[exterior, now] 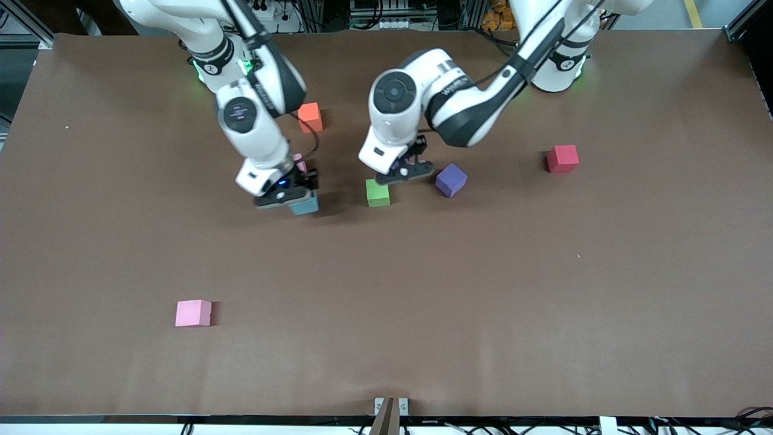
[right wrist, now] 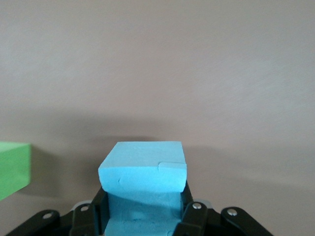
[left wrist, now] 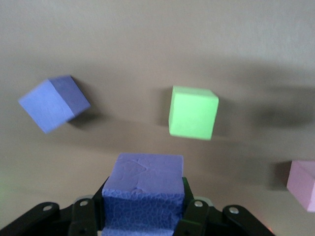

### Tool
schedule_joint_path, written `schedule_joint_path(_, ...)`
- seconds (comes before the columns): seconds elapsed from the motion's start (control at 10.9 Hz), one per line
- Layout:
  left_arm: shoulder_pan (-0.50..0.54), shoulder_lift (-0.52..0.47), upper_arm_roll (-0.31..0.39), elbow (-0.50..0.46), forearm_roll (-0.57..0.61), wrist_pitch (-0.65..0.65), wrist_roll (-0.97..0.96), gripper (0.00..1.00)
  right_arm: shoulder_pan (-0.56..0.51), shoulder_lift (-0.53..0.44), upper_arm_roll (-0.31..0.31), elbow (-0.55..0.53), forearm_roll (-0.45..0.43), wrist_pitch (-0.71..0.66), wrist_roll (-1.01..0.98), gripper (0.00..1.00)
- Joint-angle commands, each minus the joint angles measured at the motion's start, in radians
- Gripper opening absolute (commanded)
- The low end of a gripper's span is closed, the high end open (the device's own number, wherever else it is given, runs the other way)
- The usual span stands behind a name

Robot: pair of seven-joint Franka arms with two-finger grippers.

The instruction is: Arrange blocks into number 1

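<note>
Front view: six small matte foam cubes are showing on the brown table. The green block is sitting mid-table. The loose purple block is lying just beside it toward the left arm's end, turned askew. One pink block is sitting alone, well apart, nearest the camera and toward the right arm's end. An orange cube, another pink cube and a red cube are lying farther from the camera. The right gripper is clamping the light blue block. The left gripper is hanging just above the green block, its load hidden here.

Left wrist view: the left gripper is pinching a second purple block between its fingers, its surface creased. The green block, loose purple block and a pink cube edge are lying on the table.

Right wrist view: the right gripper is squeezing the light blue block, a faint notch showing on its top edge. The green block is peeking in at the frame edge.
</note>
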Motion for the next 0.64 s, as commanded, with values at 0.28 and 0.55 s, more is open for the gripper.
schedule_joint_path(0.28,-0.124,0.065,0.008,-0.017,0.007,0.126,-0.147,0.0,-0.15,-0.018,0.013,0.052,-0.016,-0.012,-0.079,0.46)
schedule_joint_path(0.55,-0.124,0.082,0.008,-0.074,0.045,0.267,-0.123,0.0,-0.173,-0.004,0.01,0.095,-0.016,-0.003,-0.079,0.46)
